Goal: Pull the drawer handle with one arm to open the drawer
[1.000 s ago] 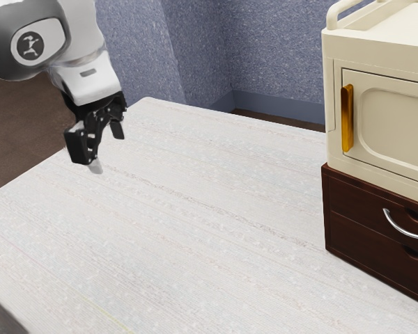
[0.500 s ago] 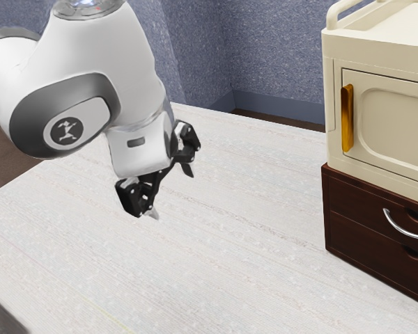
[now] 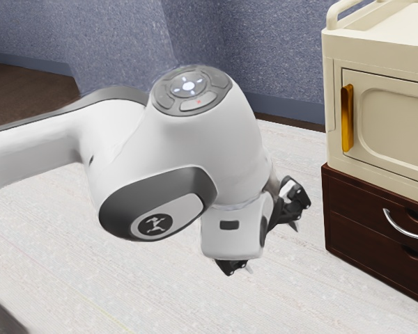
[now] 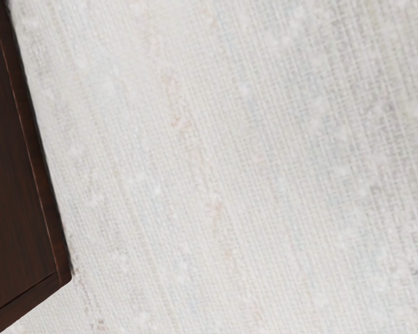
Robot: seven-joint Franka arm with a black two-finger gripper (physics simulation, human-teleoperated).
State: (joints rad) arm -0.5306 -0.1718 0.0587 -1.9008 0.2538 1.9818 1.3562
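Drawer handle: silver arc [image 3: 398,229] on the upper drawer [image 3: 355,209] of the dark cabinet [image 4: 21,174], toward the exterior view's right.
Long axis: you see it run along the drawer front, sloping down to the exterior view's right.
Facing: its bow stands out from the front, toward the exterior view's lower left.
Your gripper [image 3: 272,248]: fingers wide apart, above the worktop [image 3: 132,292], apart from the handle.
Drawer: flush with the cabinet.
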